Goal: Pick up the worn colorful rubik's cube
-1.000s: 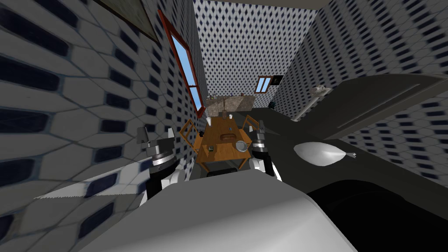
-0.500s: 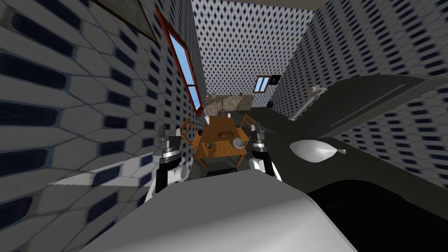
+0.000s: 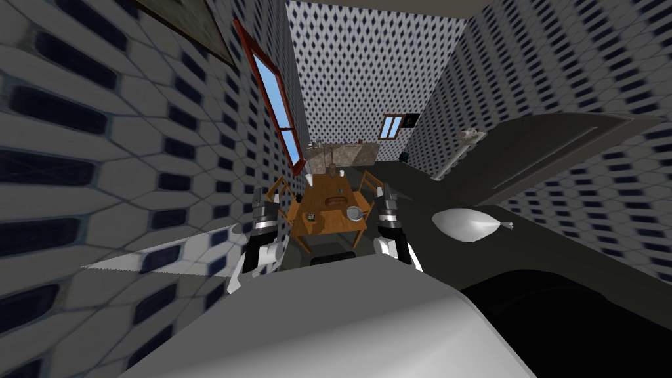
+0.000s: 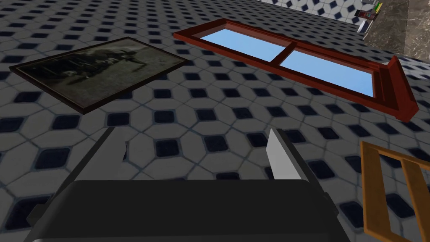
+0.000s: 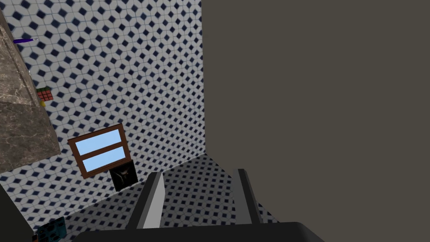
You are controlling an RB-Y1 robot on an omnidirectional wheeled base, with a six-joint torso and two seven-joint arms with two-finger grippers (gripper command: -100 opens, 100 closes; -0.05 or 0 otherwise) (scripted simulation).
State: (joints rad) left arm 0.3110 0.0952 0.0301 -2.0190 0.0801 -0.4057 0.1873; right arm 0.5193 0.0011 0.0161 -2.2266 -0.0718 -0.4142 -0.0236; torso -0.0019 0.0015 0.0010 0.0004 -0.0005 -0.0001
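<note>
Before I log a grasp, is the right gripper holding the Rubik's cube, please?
No, the right gripper stands open and empty; the Rubik's cube sits far off by the marble counter.

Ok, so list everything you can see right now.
table: one, orange wood, ahead
chairs: two, wood, either side of the table
bowl: one, grey, on the table's right side
counter: one, brown marble, beyond the table
cube: one, red and green, at the counter's edge
windows: two, red-brown frames, left wall and far wall
pictures: two, dark, left wall and by the far window
left gripper: open, empty
right gripper: open, empty, beside a flat grey-brown surface
</note>
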